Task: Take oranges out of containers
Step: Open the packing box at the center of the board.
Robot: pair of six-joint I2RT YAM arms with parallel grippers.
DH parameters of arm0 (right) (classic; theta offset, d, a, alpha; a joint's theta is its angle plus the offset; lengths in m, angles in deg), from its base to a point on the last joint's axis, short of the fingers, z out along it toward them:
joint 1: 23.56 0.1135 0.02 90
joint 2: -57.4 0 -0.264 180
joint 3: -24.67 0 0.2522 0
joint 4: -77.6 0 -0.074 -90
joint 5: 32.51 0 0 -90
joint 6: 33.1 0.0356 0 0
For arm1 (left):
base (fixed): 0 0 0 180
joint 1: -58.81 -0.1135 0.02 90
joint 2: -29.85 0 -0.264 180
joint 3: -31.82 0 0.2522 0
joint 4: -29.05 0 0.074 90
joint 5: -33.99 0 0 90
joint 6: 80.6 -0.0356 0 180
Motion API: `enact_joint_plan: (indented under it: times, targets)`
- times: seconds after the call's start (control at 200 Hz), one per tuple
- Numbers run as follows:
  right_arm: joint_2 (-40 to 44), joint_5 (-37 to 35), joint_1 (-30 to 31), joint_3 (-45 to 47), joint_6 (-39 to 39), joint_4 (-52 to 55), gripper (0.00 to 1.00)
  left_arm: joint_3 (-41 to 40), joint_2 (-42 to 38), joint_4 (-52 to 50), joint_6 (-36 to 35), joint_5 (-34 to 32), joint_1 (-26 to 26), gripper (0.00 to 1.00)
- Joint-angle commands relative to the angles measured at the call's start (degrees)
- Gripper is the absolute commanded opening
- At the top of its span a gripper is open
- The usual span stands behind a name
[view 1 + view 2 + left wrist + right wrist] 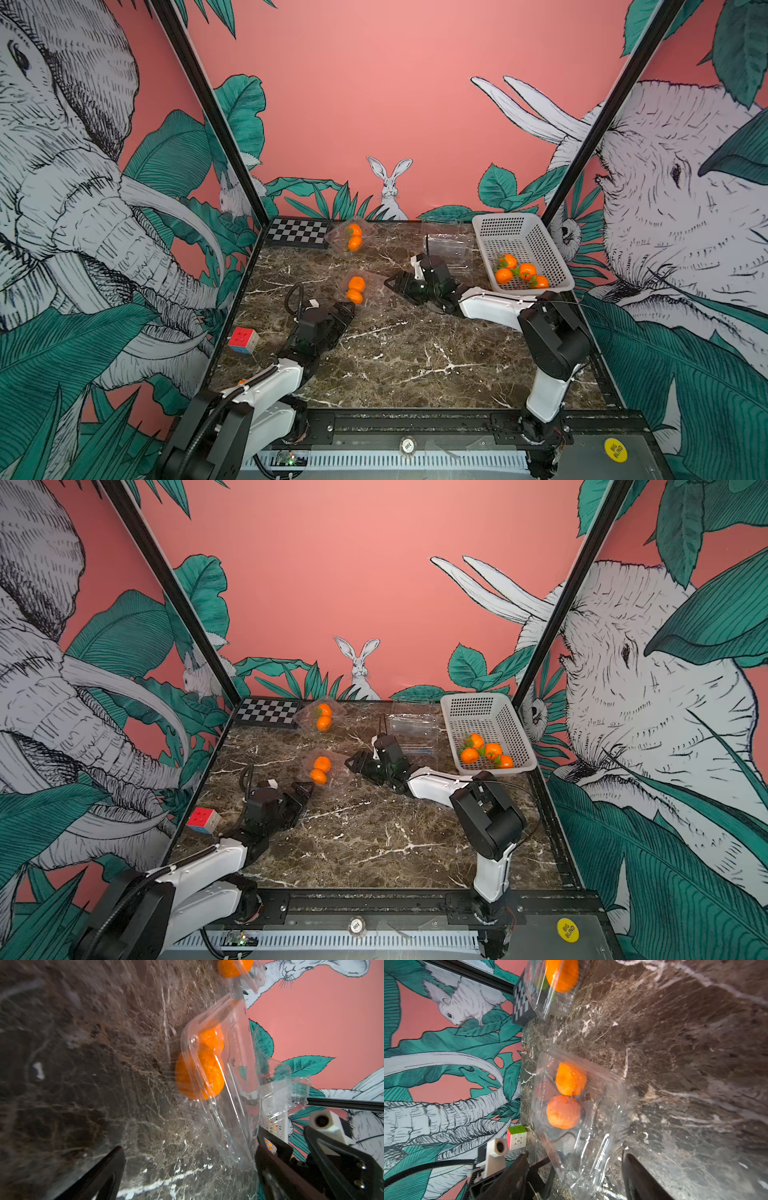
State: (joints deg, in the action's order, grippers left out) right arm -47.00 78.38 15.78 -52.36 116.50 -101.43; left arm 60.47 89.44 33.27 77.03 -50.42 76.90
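Left gripper (346,309), jaws apart and empty, sits just near of the middle container (374,293). Right gripper (394,284), jaws also apart, stands at its right edge. Its two oranges (356,284) lie in a near-far line. I judge the left arm better placed for the near one.

container (376,291) mid-table, bare marble (415,357) in front
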Motion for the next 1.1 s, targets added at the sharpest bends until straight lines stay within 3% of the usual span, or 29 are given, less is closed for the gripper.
enact_joint_plan:
  times: [0.0, 0.175, 0.285, 0.39, 0.48, 0.57, 0.84, 1.005, 1.095]
  targets:
    - [1.7, -3.2, 0.3, -1.0, -7.5, 7.3, 0.80, 7.0, -0.6, -12.7, -9.6, 4.4, -5.3, 0.99]
    - [0.6, -5.5, 1.8, -2.7, -11.4, 10.3, 0.98, 24.2, 13.4, -20.9, -22.1, 10.7, -9.7, 0.99]
    - [-1.0, -5.5, 2.8, -3.6, -11.8, 9.2, 0.99, 34.3, 24.2, -25.3, -27.3, 13.1, -9.7, 0.99]
    - [-3.1, -3.9, 3.3, -4.7, -10.9, 7.5, 0.99, 37.8, 30.3, -21.8, -27.2, 15.7, -9.1, 0.99]
    - [-5.0, -2.5, 3.7, -6.4, -10.8, 7.3, 0.98, 40.5, 32.8, -23.6, -29.2, 13.5, -7.8, 0.99]
    - [-6.8, -1.7, 3.8, -8.2, -11.1, 7.3, 0.97, 39.7, 33.2, -22.2, -29.1, 13.1, -7.1, 0.99]
    - [-12.8, -1.2, 3.2, -18.8, -14.8, 13.6, 0.73, 30.0, 27.2, -10.3, -21.9, 14.3, -4.3, 0.99]
    - [-17.7, -2.4, 1.6, -26.5, -18.0, 20.4, 0.71, 22.6, 21.5, -4.7, -15.4, 11.2, -0.1, 0.99]
    - [-18.9, -2.3, 0.8, -28.5, -18.6, 21.3, 0.75, 18.4, 17.9, -2.5, -12.9, 8.4, 3.0, 0.99]
